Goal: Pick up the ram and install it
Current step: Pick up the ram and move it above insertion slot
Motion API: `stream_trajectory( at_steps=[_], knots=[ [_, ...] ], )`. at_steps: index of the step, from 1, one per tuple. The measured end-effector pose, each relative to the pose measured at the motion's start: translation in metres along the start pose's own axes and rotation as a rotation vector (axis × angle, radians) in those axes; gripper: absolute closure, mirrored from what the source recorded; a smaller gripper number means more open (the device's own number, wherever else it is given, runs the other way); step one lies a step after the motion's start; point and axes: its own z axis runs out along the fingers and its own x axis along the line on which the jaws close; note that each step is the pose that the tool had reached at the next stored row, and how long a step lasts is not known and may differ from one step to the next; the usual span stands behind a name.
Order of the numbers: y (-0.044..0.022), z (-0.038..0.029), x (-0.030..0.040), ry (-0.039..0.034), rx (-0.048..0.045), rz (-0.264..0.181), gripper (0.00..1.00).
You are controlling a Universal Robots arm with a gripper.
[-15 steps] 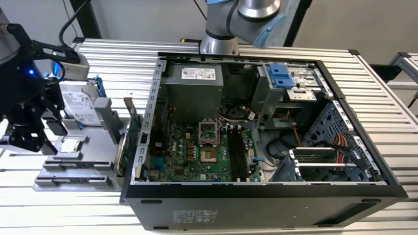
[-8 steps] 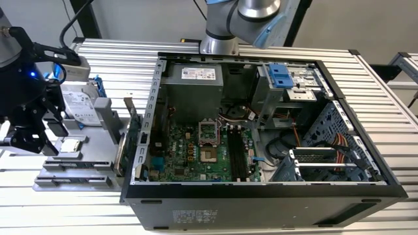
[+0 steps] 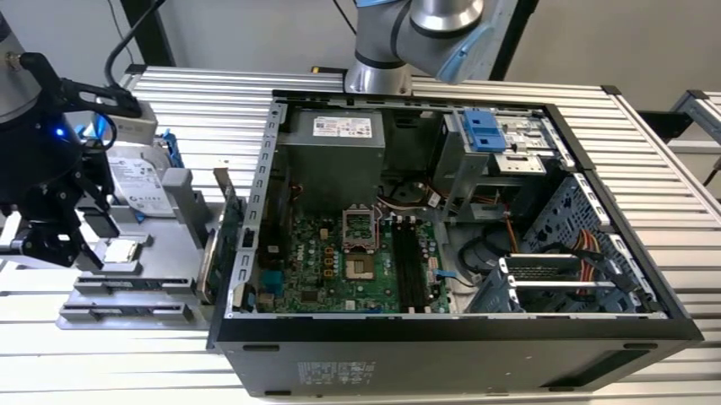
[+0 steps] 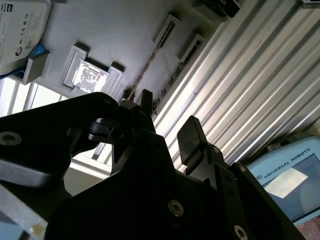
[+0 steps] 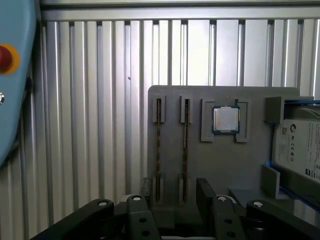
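Note:
Two ram sticks stand on edge in slotted holders of a grey tray, one ram stick beside the other ram stick. In the second wrist view the ram shows as a thin line on the same tray. My gripper hovers above the near ends of the sticks, open, with nothing between its black fingers. In the exterior view the gripper hangs over the tray at that view's left. The long black memory slots lie on the motherboard inside the open computer case.
On the tray also sit a processor chip and a hard drive. A green expansion card stands between tray and case. A second arm's base rises behind the case. A teach pendant lies on the ribbed metal table.

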Motion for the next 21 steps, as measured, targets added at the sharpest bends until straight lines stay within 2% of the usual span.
stream_trajectory(
  at_steps=[21],
  knots=[
    [0.0,0.0086,-0.0003,0.0,0.0,0.0,0.0]
  ],
)
